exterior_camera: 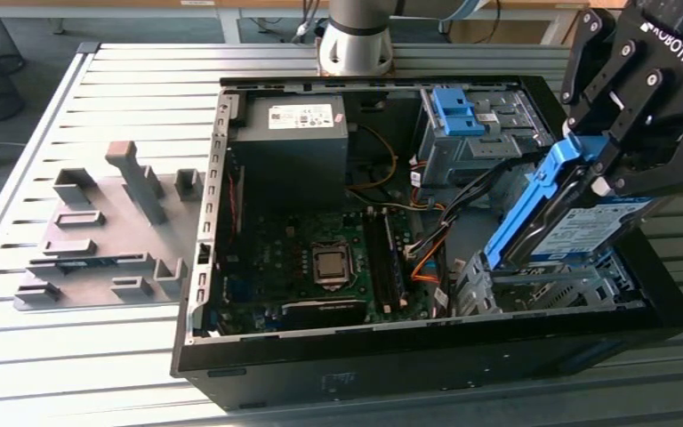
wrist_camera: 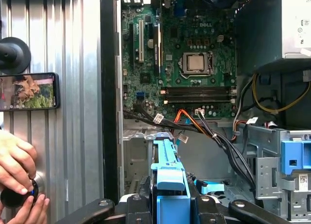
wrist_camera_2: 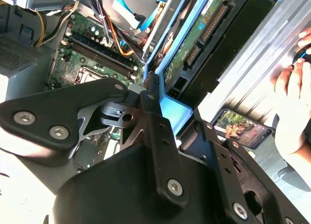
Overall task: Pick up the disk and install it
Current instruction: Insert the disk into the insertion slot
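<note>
Disk: the disk [exterior_camera: 585,227] hangs tilted over the near corner of the computer case [exterior_camera: 437,374], on the exterior view's right.
Pincer: the pincer [exterior_camera: 593,171] is pinching the disk by its blue frame, from above.
Bay: the grey metal bay [exterior_camera: 543,289] sits right under the disk's low end. I cannot tell if they touch.
Wires: the wires [wrist_camera: 228,148] run close beside the bay.
Desk: a hand [wrist_camera: 17,161] and a phone [wrist_camera: 29,91] are on the desk [exterior_camera: 81,374], beside the case.
What could go wrong: the disk is tilted, so I think a corner could catch on the bay's edge and get stuck. The wires are close, so they could get squashed. If the frame slips in the pincer, the disk could drop.
</note>
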Robot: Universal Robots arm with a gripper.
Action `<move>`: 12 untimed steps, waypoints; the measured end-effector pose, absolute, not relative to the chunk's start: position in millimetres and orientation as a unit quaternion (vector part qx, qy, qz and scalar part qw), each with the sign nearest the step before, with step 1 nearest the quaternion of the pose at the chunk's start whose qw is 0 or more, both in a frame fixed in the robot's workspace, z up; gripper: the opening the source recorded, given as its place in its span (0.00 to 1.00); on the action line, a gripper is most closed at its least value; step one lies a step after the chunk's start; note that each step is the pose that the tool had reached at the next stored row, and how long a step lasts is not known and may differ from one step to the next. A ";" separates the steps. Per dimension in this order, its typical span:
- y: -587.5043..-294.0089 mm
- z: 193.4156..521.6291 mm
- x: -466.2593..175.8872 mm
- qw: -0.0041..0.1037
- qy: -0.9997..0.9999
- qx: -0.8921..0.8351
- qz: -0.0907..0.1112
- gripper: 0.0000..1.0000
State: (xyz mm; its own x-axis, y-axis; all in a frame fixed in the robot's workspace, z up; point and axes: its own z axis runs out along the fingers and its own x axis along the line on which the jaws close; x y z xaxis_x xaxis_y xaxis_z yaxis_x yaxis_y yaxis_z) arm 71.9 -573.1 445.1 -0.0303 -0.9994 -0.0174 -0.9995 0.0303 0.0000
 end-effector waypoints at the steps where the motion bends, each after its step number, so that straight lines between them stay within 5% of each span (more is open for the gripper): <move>1: -573.1 444.8 72.0 0.006 0.718 -0.696 0.006 0.37; 12: -573.0 441.6 72.1 0.006 0.719 -0.695 0.006 0.37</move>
State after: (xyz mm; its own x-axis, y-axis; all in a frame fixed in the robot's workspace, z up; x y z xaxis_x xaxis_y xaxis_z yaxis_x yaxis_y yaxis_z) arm 72.1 -573.0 441.6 -0.0345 -0.9993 -0.0175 -0.9994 0.0345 0.0000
